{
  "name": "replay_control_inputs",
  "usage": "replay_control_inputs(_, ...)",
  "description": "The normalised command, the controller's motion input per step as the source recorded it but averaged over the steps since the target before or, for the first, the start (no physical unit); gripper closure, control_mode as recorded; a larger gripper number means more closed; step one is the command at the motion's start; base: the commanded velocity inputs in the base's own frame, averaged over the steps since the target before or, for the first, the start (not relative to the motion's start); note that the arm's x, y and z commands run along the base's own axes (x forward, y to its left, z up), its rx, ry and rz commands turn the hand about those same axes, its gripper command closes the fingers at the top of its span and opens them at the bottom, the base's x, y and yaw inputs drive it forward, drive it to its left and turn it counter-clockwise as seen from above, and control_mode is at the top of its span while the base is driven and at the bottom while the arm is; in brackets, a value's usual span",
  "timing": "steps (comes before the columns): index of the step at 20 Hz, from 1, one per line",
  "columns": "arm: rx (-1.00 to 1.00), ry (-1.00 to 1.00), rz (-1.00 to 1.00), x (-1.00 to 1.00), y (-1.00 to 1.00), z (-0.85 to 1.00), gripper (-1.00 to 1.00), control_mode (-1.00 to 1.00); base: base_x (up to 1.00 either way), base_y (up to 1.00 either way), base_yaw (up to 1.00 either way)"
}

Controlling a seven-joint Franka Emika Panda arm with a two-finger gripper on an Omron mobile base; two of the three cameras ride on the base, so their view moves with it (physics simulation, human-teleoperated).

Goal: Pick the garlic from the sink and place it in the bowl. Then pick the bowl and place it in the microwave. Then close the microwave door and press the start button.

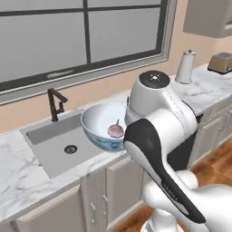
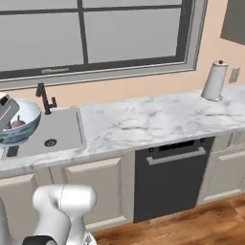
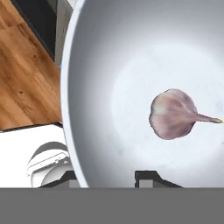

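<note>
Bowl [image 1: 103, 126] held clear above the sink [image 1: 59, 146], gripper [image 3: 107, 177] pinching its rim. Garlic [image 3: 173, 114] rests inside, so both can travel to the microwave together.

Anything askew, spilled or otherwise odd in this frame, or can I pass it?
One thing stands out: the bowl is tipped rather than level, lifted above the sink at the counter's front edge. The garlic has settled toward its lower side but is inside. Nothing is spilled or damaged.
</note>
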Motion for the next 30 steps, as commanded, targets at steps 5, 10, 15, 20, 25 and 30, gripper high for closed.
replay_control_inputs(5,0.00,0.00,0.00,0.00,0.00,0.00,1.00,1.00,-0.35,-0.26,-0.72)
replay_control_inputs(10,0.00,0.00,0.00,0.00,0.00,0.00,1.00,1.00,-0.42,-0.34,-0.67)
replay_control_inputs(15,0.00,0.00,0.00,0.00,0.00,0.00,1.00,1.00,-0.29,-0.25,-0.73)
replay_control_inputs(20,0.00,0.00,0.00,0.00,0.00,0.00,1.00,1.00,-0.20,-0.17,-0.77)
replay_control_inputs(25,0.00,0.00,0.00,0.00,0.00,0.00,1.00,1.00,-0.02,-0.05,-0.75)
replay_control_inputs(30,0.00,0.00,0.00,0.00,0.00,0.00,1.00,1.00,0.00,0.00,-0.73)
